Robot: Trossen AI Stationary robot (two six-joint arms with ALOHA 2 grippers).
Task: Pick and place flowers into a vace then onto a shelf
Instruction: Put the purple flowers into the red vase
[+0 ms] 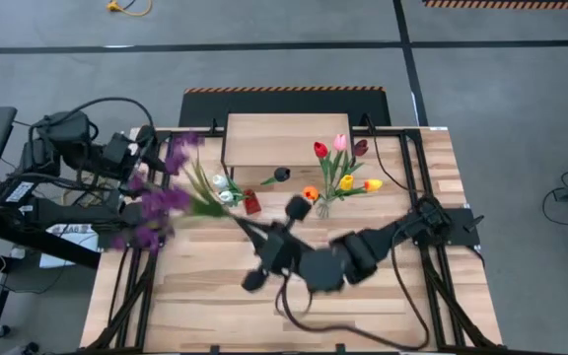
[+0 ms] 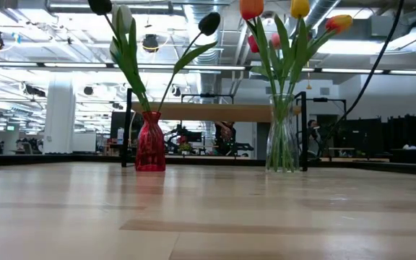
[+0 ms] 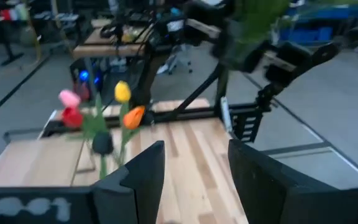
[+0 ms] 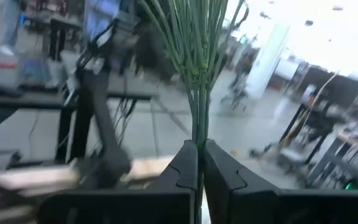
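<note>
The right tool [image 4: 199,149] is clamped together on the thin green stems of the purple-blossom sprig [image 1: 156,202]. In the right wrist view the stems rise straight out from between the two dark fingers and fan apart higher up. In the high view the right arm reaches from the right edge of the bench [image 1: 195,296] to the middle of the frame. The sprig stretches from there toward the left, with its purple blossoms hanging over the left edge of the bench, in front of the left arm. The left tool [image 3: 194,149] is at the left side of the frame with its fingers apart and nothing between them; its wrist view looks across the planks. A red vase [image 2: 150,141] stands left of centre in the low view, holding a black tulip [image 2: 209,23] and other long-leaved stems. A clear vase [image 2: 284,137] stands right of centre, holding orange, yellow, red and pink tulips [image 1: 341,168]. Both vases rest on the bench, just below the shelf [image 1: 286,138] in the high view and not on it. The shelf, a light-wood board on thin black legs, sits at the upper centre of the high view and carries nothing on its top.
</note>
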